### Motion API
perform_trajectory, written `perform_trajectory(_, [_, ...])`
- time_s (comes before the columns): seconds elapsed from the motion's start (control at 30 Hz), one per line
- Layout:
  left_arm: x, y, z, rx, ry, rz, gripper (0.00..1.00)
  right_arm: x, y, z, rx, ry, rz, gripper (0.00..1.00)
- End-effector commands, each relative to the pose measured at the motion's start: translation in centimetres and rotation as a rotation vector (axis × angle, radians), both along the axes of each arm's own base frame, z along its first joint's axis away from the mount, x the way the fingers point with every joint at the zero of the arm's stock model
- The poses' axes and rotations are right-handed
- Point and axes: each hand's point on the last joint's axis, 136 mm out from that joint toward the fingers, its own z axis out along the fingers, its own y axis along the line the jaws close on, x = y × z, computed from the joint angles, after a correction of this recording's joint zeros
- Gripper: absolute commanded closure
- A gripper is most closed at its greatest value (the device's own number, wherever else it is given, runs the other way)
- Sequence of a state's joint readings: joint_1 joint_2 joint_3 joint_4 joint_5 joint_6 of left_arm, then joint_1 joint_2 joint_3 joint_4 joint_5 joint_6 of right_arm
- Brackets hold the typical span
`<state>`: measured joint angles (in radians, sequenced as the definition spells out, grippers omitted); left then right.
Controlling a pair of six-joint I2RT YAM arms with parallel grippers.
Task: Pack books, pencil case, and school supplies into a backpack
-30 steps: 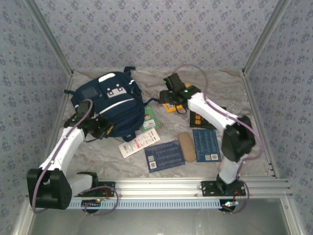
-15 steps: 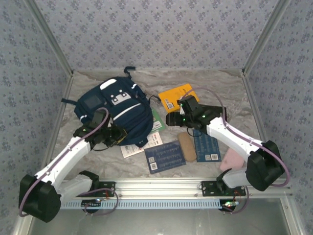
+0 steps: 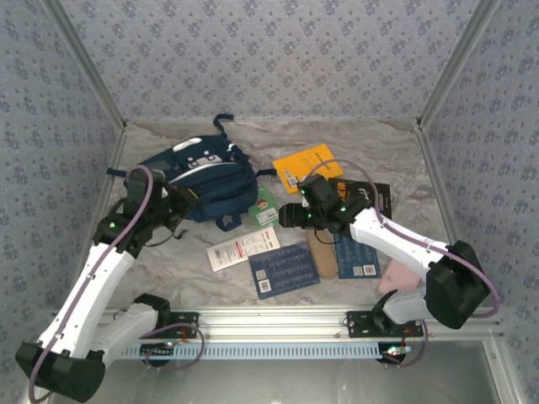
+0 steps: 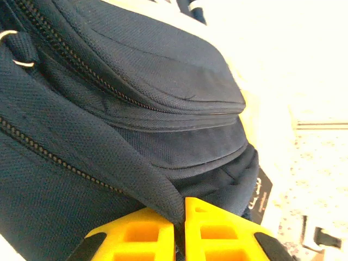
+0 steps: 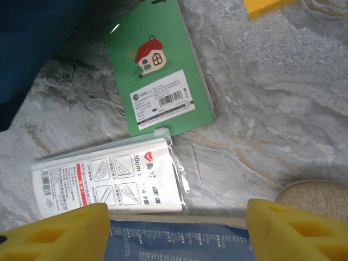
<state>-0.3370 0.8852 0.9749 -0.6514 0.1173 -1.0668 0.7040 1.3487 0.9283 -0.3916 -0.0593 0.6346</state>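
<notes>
- My left hand point(image 4: 180, 216) is pressed together on a fold of the backpack point(image 3: 202, 172), pinching fabric beside a zipper line. I judge the grip is there to steady or lift the bag so its mouth can be reached.
- The backpack lies at the far left of the tabletop point(image 3: 396, 151). Its zippers look closed, though my wrist view is too close to be sure.
- Just right of it the green pack point(image 5: 160, 70) lies flat, and the white packet point(image 5: 109, 182) meets its near corner.
- My right hand point(image 5: 176, 228) hangs spread above these, holding nothing, probably lining up for the packet.
- Near it a blue book point(image 3: 285, 268) and the case point(image 3: 320, 252) lie side by side, with a second blue book point(image 3: 358, 265) beyond.
- The orange book point(image 3: 307, 164) and black book point(image 3: 375, 195) lie farther back, all unpacked.
</notes>
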Motion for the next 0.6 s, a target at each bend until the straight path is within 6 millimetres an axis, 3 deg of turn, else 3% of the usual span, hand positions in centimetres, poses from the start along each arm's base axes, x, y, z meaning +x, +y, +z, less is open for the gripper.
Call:
perform_trajectory(0.0, [-0.4, -2.4, 1.5, -0.102, -0.051, -0.06, 0.9, -0.1, -1.4, -0.4, 0.007, 0.037, -0.105, 0.34])
perform_trajectory(0.2, [-2.6, -9.5, -2.2, -0.12, -0.011, -0.296, 0.8, -0.6, -1.5, -3.1, 0.047, 0.158, -0.181, 0.39])
perform_trajectory(0.3, [-4.7, -13.1, -3.7, -0.049, 0.004, -0.499, 0.7, -0.3, -2.8, -3.8, -0.002, 0.145, -0.225, 0.39])
perform_trajectory(0.4, [-6.3, -13.1, -5.1, 0.109, 0.065, -0.626, 0.58, -0.1, -4.6, -3.7, -0.097, 0.12, -0.255, 0.35])
perform_trajectory(0.57, [-5.5, -10.5, -3.4, 0.299, -0.028, -0.694, 0.35, -0.4, -4.7, -3.4, -0.124, 0.088, -0.179, 0.33])
